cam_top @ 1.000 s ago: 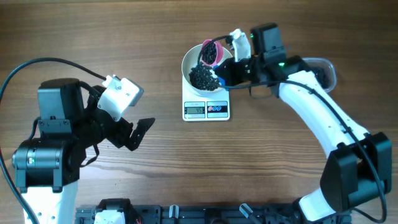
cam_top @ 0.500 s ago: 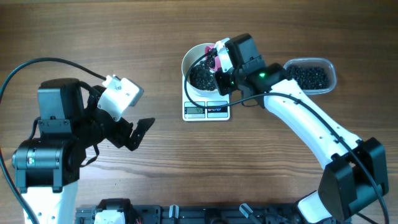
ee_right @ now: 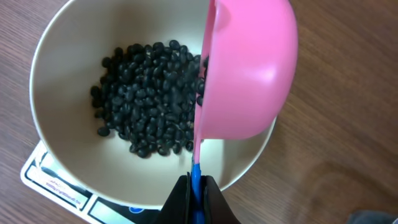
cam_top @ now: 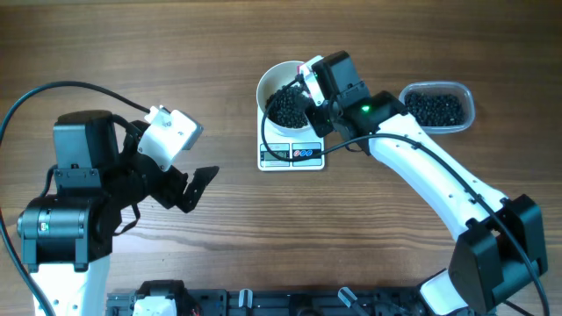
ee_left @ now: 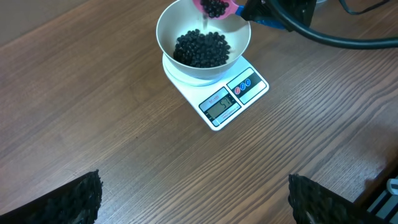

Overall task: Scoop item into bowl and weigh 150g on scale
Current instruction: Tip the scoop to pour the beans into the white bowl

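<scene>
- You have the black pellets (ee_right: 149,99) in a dark heap at the bottom of the white bowl (ee_right: 62,74). The bowl sits squarely on top of the scale (ee_left: 233,99).
- More pellets show at the mouth of the pink scoop (ee_right: 249,68). It is tipped on its side above the bowl, over the rim on the side of the scale that faces the clear tub (cam_top: 468,95). Its open side is turned toward the middle of the bowl.
- Your right jaws are closed on the scoop's thin blue handle (ee_right: 196,177), pinching it from both sides just below the pink cup.
- The right arm (cam_top: 430,180) reaches toward the scale from the tub's side, and its wrist hangs over that edge of the bowl.
- The scale's front edge pokes out from under the bowl, with the grey display and three round buttons in plain view. The digits are too small to read.
- The clear tub stands near the scale but apart from it, on the right arm's side, and holds more of the black pellets.
- Your left jaws stand wide open and grip nothing. They are well apart from the scale, on the side away from the tub.
- In the left wrist view, the dark fingertips (ee_left: 74,199) sit at the bottom corners, with the wooden surface (cam_top: 176,53) between them and the scale beyond.
</scene>
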Controlling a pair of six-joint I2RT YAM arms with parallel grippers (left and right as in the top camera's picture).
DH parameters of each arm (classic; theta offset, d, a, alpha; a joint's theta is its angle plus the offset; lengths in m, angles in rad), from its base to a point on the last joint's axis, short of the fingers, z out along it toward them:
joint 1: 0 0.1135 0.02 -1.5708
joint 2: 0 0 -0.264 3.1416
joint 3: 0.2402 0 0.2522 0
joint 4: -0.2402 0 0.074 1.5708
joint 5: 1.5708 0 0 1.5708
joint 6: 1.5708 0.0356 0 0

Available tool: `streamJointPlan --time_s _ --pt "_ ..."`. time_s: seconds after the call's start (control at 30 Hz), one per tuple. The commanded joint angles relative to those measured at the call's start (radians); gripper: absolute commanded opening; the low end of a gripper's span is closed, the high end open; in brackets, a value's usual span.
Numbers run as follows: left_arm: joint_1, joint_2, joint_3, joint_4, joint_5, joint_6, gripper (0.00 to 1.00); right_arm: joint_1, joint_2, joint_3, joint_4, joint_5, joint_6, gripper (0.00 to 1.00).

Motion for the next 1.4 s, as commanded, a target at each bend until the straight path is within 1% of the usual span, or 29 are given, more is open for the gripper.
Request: streamJointPlan --time_s 0.0,0.07,0.13,0.2,0.23,0.27,0.33,0.47,0.6,0.7,1.0,1.07,1.13,1.17,1.27,1.37 --pt "0.007 0.002 0.018 0.002 0.023 0.019 1.00 0.010 -0.029 0.007 0.006 0.019 -0.025 0.04" --pt "0.007 0.002 0.018 0.002 0.023 0.019 1.00 0.010 -0.029 0.007 0.010 0.064 -0.025 0.04" --pt "0.007 0.002 0.018 0.002 0.023 0.019 1.00 0.014 -0.029 0.007 0.011 0.040 -0.025 0.04" --pt "0.007 0.002 0.018 0.002 0.023 0.019 1.00 0.032 -0.029 0.007 0.003 0.016 -0.061 0.04" --pt "0.007 0.002 0.017 0.002 0.023 0.019 1.00 0.035 -0.029 0.007 0.002 0.037 -0.081 0.04" --pt "0.007 0.002 0.017 0.002 0.023 0.019 1.00 0.036 -0.029 0.007 0.004 0.098 -0.077 0.04" --pt "0.007 0.002 0.018 0.002 0.023 0.019 1.00 0.035 -0.029 0.007 0.009 0.156 -0.075 0.04" --pt "0.007 0.002 0.018 0.002 0.023 0.019 1.00 0.037 -0.029 0.007 0.012 0.137 -0.078 0.04" --pt "0.007 0.002 0.018 0.002 0.023 0.019 1.00 0.036 -0.029 0.007 0.020 0.182 -0.077 0.04" --pt "0.007 0.002 0.018 0.002 0.023 0.019 1.00 0.042 -0.029 0.007 0.029 0.143 -0.078 0.04" --pt "0.007 0.002 0.018 0.002 0.023 0.019 1.00 0.043 -0.029 0.007 0.032 0.140 -0.065 0.04" --pt "0.007 0.002 0.018 0.002 0.023 0.019 1.00 0.039 -0.034 0.007 0.033 0.145 -0.021 0.04" --pt "0.007 0.002 0.017 0.002 0.023 0.019 1.00 0.021 -0.050 0.015 0.031 0.148 0.053 0.04" --pt "0.007 0.002 0.018 0.002 0.023 0.019 1.00 0.002 -0.066 0.024 0.028 0.148 0.108 0.04" --pt "0.007 0.002 0.018 0.002 0.023 0.019 1.00 -0.062 -0.138 0.029 0.011 0.148 0.206 0.04" --pt "0.007 0.002 0.017 0.002 0.023 0.019 1.00 -0.141 -0.222 0.029 -0.050 0.149 0.229 0.04"
